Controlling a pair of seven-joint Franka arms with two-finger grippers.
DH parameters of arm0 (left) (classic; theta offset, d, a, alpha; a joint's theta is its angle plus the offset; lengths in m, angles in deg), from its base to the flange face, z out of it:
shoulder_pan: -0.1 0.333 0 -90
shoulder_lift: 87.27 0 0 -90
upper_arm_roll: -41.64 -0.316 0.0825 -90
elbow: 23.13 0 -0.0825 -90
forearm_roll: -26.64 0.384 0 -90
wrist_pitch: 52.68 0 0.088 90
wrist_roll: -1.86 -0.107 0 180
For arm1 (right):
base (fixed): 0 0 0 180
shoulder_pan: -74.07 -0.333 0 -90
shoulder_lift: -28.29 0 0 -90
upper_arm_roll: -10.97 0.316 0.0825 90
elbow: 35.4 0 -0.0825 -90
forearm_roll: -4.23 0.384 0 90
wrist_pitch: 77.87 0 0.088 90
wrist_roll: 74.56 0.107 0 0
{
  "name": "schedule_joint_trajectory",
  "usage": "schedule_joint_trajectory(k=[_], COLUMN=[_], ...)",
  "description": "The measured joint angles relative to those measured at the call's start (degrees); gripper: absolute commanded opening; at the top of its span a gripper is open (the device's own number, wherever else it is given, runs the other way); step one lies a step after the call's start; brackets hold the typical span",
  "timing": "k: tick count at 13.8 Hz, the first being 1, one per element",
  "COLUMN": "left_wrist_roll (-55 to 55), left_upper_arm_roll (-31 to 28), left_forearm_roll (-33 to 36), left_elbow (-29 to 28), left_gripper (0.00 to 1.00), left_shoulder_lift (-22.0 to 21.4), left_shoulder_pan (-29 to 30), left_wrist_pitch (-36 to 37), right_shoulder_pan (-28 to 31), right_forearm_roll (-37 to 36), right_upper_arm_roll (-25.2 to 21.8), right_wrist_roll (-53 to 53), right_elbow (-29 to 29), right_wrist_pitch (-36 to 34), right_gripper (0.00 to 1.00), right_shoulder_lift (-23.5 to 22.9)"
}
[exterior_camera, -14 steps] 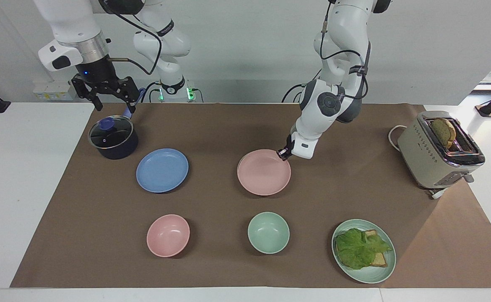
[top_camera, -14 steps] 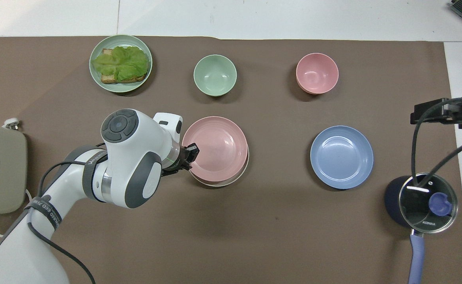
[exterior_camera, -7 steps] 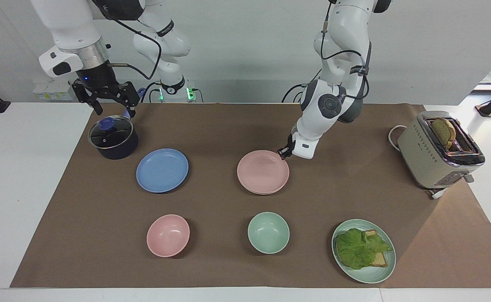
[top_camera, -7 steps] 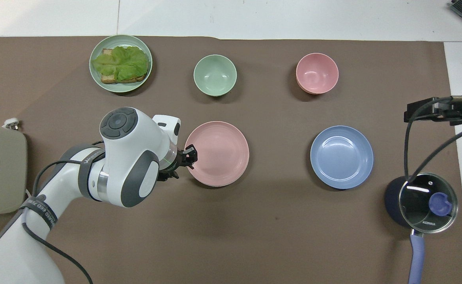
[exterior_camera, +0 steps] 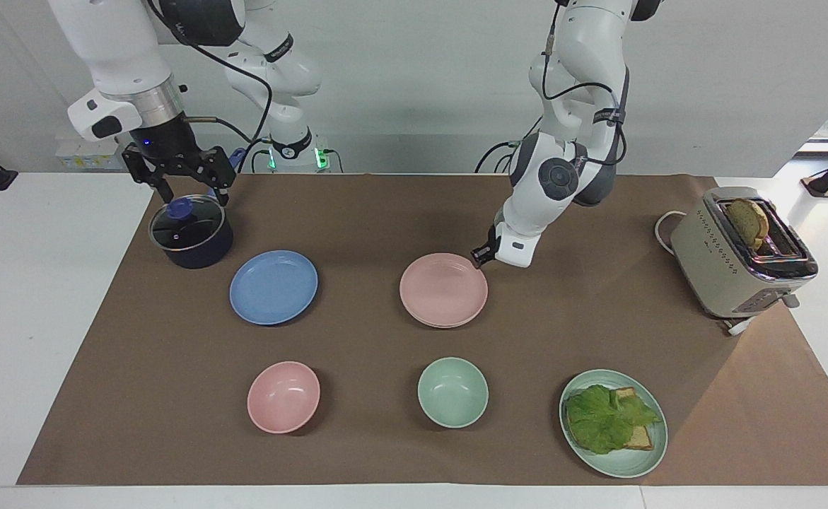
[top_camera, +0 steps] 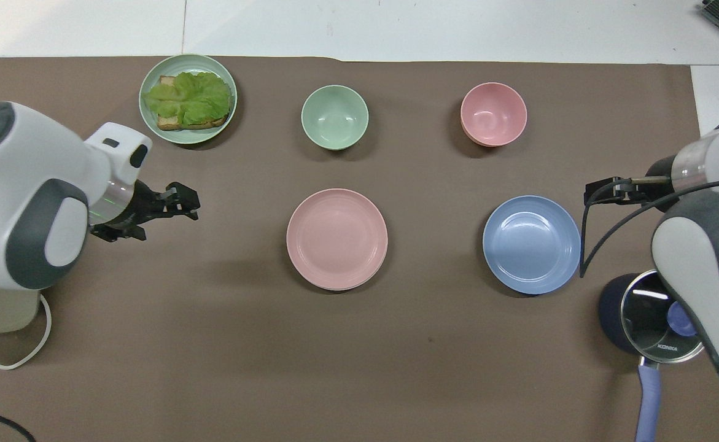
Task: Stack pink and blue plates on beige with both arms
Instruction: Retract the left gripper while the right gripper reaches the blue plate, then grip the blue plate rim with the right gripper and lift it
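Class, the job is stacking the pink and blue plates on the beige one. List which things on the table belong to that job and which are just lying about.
Belong to the job:
- pink plate
- blue plate
- beige plate, hidden under the pink

Just lying about:
- pink bowl
- green bowl
- green plate with a lettuce sandwich
- lidded pot
- toaster

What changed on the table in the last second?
The left gripper let go of the pink plate, which dropped from a tilt to lie flat on the beige plate, and pulled away from its rim. The right gripper, open, came down near the blue plate. The blue plate, pink bowl, green bowl and toaster stayed put.
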Motion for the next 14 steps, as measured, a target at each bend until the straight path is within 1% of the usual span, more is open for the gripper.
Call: schedule_joint_trajectory(k=[2, 4, 6, 8, 10, 11, 13, 14], left_wrist_roll=[-7.5, -12.2, -16.1, -17.7, -18.1, -18.1, -18.1, -18.1], left_upper_arm_roll=[0.0, 0.0, -0.2, -0.4, -0.5, -0.5, -0.5, -0.5], left_forearm_roll=[2.4, 4.4, 5.5, 5.6, 5.7, 5.7, 5.7, 5.7], left_elbow=[1.4, 3.8, 6.4, 8.7, 11.6, 12.8, 13.6, 13.6], left_gripper=[1.00, 1.00, 1.00, 1.00, 1.00, 1.00, 1.00, 1.00], left_shoulder_lift=[-2.4, -3.9, -4.9, -5.7, -5.9, -5.9, -5.9, -5.9], left_shoulder_pan=[2.2, 2.9, 3.2, 3.4, 3.6, 3.8, 3.9, 3.9], left_wrist_pitch=[1.9, 3.8, 6.2, 8.2, 10.7, 11.7, 12.2, 12.2], right_shoulder_pan=[1.3, 2.9, 4.4, 5.4, 5.9, 6.1, 6.3, 6.3], right_forearm_roll=[1.1, 3.0, 6.5, 9.4, 12.4, 14.1, 15.3, 15.3], right_upper_arm_roll=[-0.1, -0.1, -0.2, -0.2, -0.3, -0.3, -0.3, -0.3], right_wrist_roll=[-3.6, -6.7, -10.7, -12.7, -15.2, -16.6, -18.0, -18.0], right_elbow=[-6.0, -10.0, -11.6, -12.1, -12.9, -13.4, -14.0, -14.3], right_wrist_pitch=[7.5, 12.1, 15.0, 16.9, 19.1, 19.7, 19.9, 19.9], right_gripper=[1.00, 1.00, 1.00, 0.99, 0.92, 0.87, 0.74, 0.62], right_shoulder_lift=[-1.0, -2.0, -3.8, -6.0, -8.1, -9.1, -9.9, -9.9])
